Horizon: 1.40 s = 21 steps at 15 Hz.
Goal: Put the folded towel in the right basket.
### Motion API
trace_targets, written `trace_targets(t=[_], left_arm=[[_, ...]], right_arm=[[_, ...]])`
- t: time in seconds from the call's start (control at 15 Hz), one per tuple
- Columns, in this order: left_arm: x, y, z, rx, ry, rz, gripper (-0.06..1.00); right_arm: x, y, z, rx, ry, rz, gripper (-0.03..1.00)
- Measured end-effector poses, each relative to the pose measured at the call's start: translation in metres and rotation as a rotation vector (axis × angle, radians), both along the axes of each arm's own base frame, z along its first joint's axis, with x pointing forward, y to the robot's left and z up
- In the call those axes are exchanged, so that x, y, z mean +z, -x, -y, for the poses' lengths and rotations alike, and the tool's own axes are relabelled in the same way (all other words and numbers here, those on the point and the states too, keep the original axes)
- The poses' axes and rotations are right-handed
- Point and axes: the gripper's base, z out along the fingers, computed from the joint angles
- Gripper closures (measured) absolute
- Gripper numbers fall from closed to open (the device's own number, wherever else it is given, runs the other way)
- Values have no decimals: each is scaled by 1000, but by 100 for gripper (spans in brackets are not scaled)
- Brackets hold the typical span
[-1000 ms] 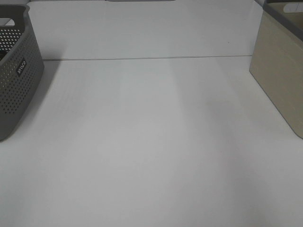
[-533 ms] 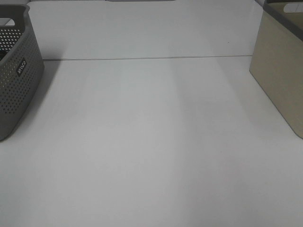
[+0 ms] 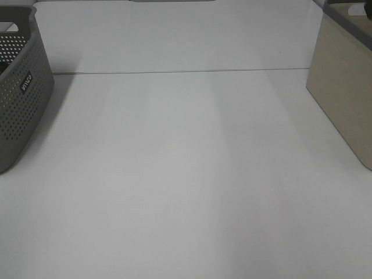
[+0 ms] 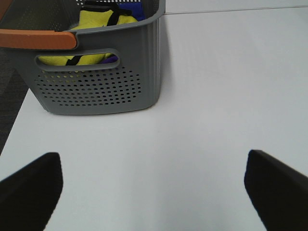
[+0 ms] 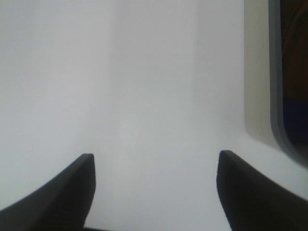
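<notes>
No folded towel lies on the white table. The right basket is beige with a grey rim, at the table's right edge; it also shows in the right wrist view. Its inside is mostly hidden. My left gripper is open and empty above the table, facing the grey perforated left basket, which holds yellow and blue cloth. My right gripper is open and empty above the table, beside the right basket. Only a dark tip of the right gripper shows in the exterior high view.
The grey perforated left basket stands at the table's left edge. A seam runs across the far part of the table. An orange-brown bar lies over the left basket's rim.
</notes>
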Motion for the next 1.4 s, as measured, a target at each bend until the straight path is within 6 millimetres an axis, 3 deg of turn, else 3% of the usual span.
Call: trace_targets(t=[0.07,0.13,0.4,0.6,0.73,0.93,1.07,1.4], left_arm=[[0,0,0,0,0,0,-3],[0,0,0,0,0,0,-3],[0,0,0,0,0,0,-3],[0,0,0,0,0,0,-3],[0,0,0,0,0,0,-3],[0,0,0,0,0,0,-3],[0,0,0,0,0,0,-3],[0,0,0,0,0,0,-3]], right_arm=[[-12,19,2,-6,11,-35,29],[-35,62,8,-24,34,-86,29],[-78,147,17,-28,52,-100,29],[-98,191,22,-32,67,-29,29],[-109,220,26,-41,68,106,29],[-112,249,28,-48,51,290,29],[-110,279,31,-49,36,511,29],[-115,279,31,-44,39,579,29]])
